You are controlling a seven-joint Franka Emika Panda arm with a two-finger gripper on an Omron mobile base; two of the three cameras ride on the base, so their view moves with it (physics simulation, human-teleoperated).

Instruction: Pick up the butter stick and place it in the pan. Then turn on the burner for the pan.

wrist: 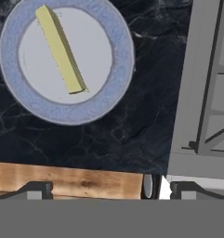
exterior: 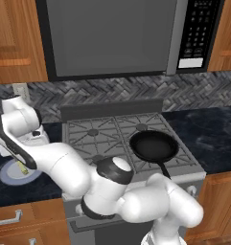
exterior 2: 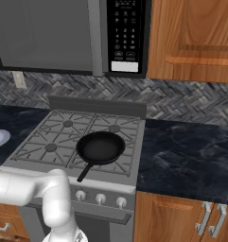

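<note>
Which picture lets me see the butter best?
The hand view. There the butter lies whole and large on the plate, seen from above. In the left base view only a small yellow bit of it peeks out beside the arm. The right base view gives just an edge of the plate, with no butter to make out.

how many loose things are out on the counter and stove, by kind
butter stick: 1
plate: 1
pan: 1
total: 3
</note>
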